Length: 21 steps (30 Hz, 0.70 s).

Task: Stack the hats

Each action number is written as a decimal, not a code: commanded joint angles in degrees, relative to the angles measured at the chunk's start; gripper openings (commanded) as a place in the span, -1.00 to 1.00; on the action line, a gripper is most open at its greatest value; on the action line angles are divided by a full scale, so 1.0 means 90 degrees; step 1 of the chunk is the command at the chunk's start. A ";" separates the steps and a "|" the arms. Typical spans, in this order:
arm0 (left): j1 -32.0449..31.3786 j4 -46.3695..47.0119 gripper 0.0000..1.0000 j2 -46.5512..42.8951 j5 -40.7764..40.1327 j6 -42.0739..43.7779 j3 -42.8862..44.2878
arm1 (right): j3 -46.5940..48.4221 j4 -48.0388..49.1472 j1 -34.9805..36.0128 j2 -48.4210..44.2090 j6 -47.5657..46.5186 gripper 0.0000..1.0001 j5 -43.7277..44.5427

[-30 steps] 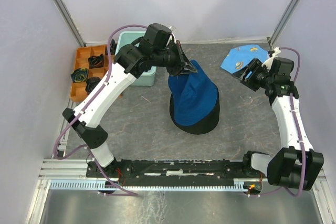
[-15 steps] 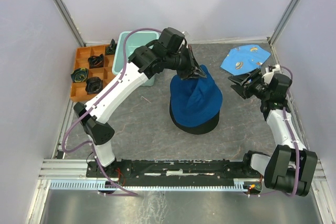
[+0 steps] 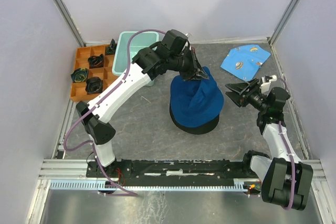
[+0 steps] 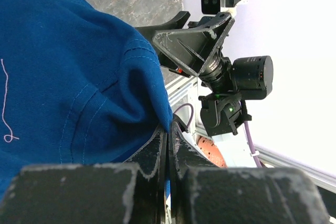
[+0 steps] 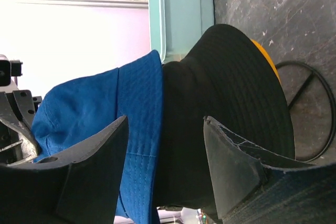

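A blue hat (image 3: 197, 98) drapes over a black hat (image 3: 198, 125) in the middle of the table. My left gripper (image 3: 201, 75) is shut on a fold at the blue hat's top; in the left wrist view the blue hat (image 4: 68, 77) is pinched between the closed tips of the left gripper (image 4: 168, 129). My right gripper (image 3: 236, 94) stands open just right of the stack, apart from it. Seen from the right wrist, the right gripper (image 5: 165, 120) faces the blue hat (image 5: 105, 108) and the black hat (image 5: 226, 103), with a yellow-orange hat (image 5: 266, 59) peeking from under the black brim.
A light-blue printed cloth (image 3: 244, 59) lies at the back right. A mint-green tub (image 3: 131, 56) and an orange compartment tray (image 3: 89, 72) with small dark items stand at the back left. Frame posts and walls bound the table.
My left gripper carried the blue hat's top rightward and lowered the hat further over the black one. The right arm swung in from the back right toward the stack, jaws still open.
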 commanded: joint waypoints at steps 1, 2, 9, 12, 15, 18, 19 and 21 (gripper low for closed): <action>-0.0097 0.0444 -0.94 0.0058 0.0110 0.0308 -0.0067 | -0.0213 0.0807 -0.0019 -0.0232 0.0465 0.33 -0.0284; -0.0110 0.0454 -0.94 0.0059 0.0093 0.0319 -0.0091 | -0.0289 0.0964 -0.0014 -0.0256 0.0593 0.33 -0.0293; -0.0155 0.0586 -0.94 0.0105 -0.0022 0.0368 -0.0221 | -0.0894 0.1577 -0.0004 -0.0574 0.1109 0.33 -0.0363; -0.0181 0.0598 -0.94 0.0136 -0.0058 0.0393 -0.0224 | -0.1125 0.1941 0.0007 -0.0668 0.1403 0.32 -0.0400; -0.0187 0.0643 -0.94 0.0171 -0.0071 0.0389 -0.0227 | -0.1304 0.2063 0.0003 -0.0756 0.1525 0.31 -0.0423; -0.0205 0.0664 -0.94 0.0203 -0.0088 0.0394 -0.0236 | -0.1419 0.2287 0.0010 -0.0783 0.1725 0.31 -0.0421; -0.0212 0.0665 -0.94 0.0214 -0.0106 0.0418 -0.0244 | -0.1444 0.2418 0.0013 -0.0783 0.1838 0.30 -0.0425; -0.0209 0.0666 -0.94 0.0203 -0.0159 0.0446 -0.0288 | -0.1502 0.2699 0.0013 -0.0788 0.2021 0.29 -0.0408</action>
